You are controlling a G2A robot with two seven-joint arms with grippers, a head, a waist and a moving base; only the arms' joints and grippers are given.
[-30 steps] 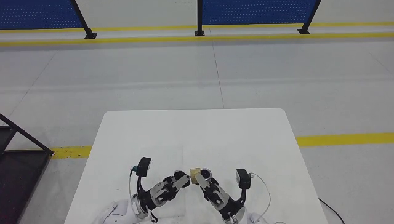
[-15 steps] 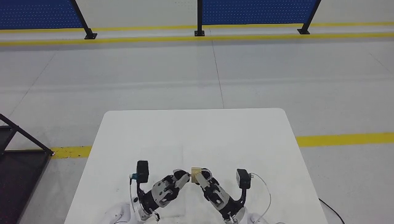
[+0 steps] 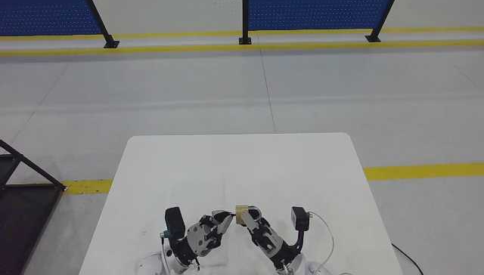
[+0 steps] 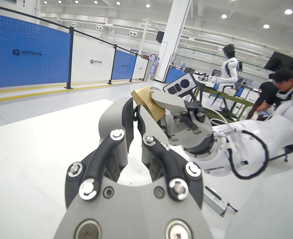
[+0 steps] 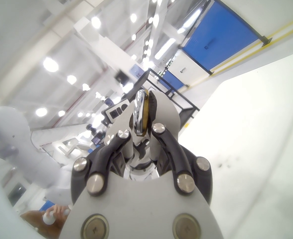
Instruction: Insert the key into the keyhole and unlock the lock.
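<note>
The brass padlock [image 4: 146,100] is clamped in the right hand [image 5: 145,100], raised over the tabletop [image 3: 287,169] nr its front edge. The left hand [image 4: 135,111], pinched almost closed, sits just beside it — thin key between its fingertips. Inserted or not, can't tell — the job is to have it in the keyhole, pushed straight, then twist.

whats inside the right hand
A brass lock, clamped between the right hand's fingers. The fingers cover its sides, and its keyhole cannot be made out.
</note>
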